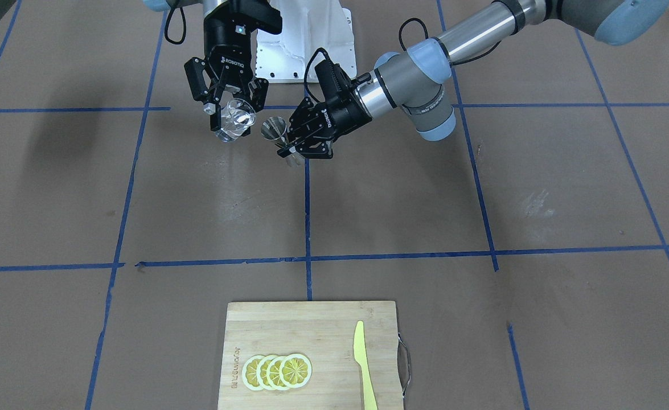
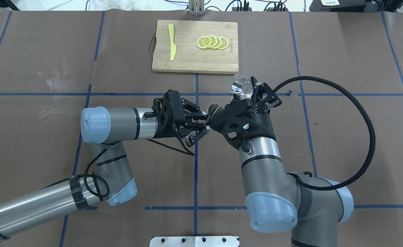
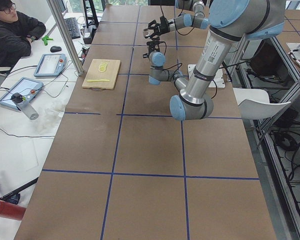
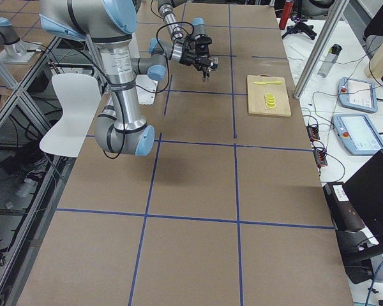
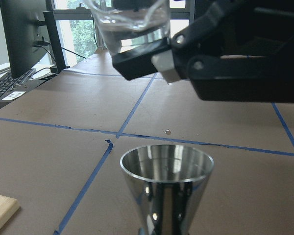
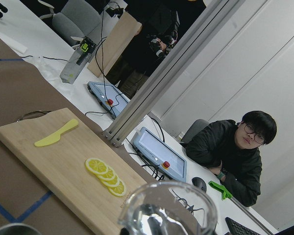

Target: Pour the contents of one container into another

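Observation:
A clear glass (image 1: pixel 236 118) hangs tilted above the table with my right gripper (image 1: pixel 233 117) shut on it; in the overhead view the glass (image 2: pixel 240 85) sticks out past that gripper (image 2: pixel 247 94). Just beside it, a steel jigger (image 1: pixel 274 130) is held at its waist by my left gripper (image 1: pixel 291 149), which is shut on it. The overhead view has the jigger (image 2: pixel 215 109) between the two hands, next to the left gripper (image 2: pixel 204 124). The left wrist view looks into the jigger (image 5: pixel 166 181), which appears empty, with the glass (image 5: pixel 132 19) higher and a little beyond it. The glass rim (image 6: pixel 169 210) fills the bottom of the right wrist view.
A wooden cutting board (image 1: pixel 311 324) lies at the table's far side from the robot, carrying lemon slices (image 1: pixel 277 371) and a yellow knife (image 1: pixel 364 364). The white base plate (image 1: pixel 306 45) is behind the grippers. An operator (image 3: pixel 12 30) sits at a side desk.

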`<state>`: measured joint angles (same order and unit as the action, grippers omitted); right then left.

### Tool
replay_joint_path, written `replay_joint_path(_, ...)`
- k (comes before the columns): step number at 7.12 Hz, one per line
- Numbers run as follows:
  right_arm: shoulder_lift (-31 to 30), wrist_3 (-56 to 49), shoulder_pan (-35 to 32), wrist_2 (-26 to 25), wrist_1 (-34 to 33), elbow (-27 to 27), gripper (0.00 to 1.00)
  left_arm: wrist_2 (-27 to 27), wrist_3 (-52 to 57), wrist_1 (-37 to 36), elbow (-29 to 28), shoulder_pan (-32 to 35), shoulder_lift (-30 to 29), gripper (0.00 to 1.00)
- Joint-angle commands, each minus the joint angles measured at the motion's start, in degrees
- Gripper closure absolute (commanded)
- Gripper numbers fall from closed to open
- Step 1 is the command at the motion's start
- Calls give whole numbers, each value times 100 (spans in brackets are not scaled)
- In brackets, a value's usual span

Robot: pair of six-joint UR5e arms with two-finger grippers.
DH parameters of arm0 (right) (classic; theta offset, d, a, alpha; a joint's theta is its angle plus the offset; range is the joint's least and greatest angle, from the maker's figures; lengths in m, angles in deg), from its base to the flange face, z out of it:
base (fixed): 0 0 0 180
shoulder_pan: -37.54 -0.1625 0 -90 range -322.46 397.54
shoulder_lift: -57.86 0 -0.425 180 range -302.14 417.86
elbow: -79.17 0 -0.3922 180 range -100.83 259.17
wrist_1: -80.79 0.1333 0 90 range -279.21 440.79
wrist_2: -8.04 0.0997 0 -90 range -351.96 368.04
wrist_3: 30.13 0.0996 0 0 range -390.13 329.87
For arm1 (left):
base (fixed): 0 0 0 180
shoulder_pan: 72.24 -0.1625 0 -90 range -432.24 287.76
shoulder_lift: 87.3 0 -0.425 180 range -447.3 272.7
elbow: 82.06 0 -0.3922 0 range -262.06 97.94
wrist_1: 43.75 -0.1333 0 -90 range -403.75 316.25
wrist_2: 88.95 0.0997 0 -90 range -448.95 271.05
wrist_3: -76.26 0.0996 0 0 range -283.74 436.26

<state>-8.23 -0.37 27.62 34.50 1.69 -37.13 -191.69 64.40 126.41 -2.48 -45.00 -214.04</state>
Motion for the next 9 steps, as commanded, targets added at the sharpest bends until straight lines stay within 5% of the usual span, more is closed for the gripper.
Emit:
replay_joint_path(1, 0, -14, 122, -140, 0, 81, 100, 0, -9, 0, -4, 0, 0, 100)
replay_joint_path(9, 27, -66, 202, -246, -264, 90, 100, -9, -9, 0, 5, -9, 0, 100)
